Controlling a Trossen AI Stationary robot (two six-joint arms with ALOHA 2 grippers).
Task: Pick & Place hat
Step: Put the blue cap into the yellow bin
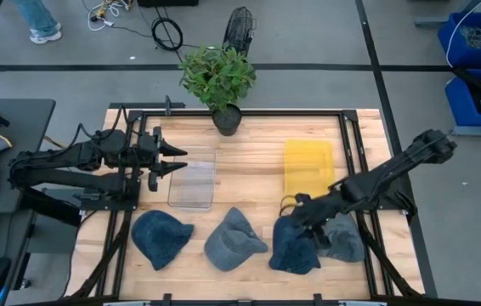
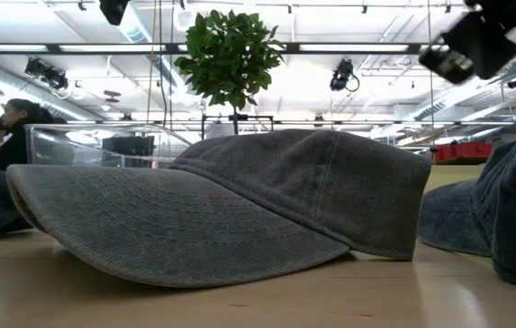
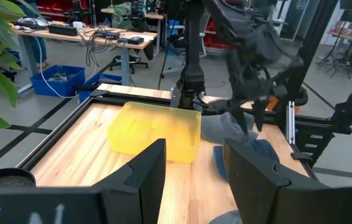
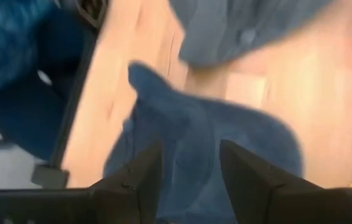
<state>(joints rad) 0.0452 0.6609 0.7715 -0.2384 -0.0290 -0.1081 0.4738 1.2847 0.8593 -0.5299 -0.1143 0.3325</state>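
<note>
Four hats on the desk; the right end effector [image 1: 302, 223], fingers parted, hovers right over the dark blue hat [image 1: 294, 245] at front right. Left end effector [image 1: 175, 160] waits far off, open.

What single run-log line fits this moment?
right gripper: open over dark hat | left gripper: open, idle by clear bin

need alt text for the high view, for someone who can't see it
Overhead view: the right gripper hangs over a dark blue hat on a wooden table, near a yellow bin. Three more hats, a clear bin and a potted plant sit nearby; the left gripper waits.
</note>
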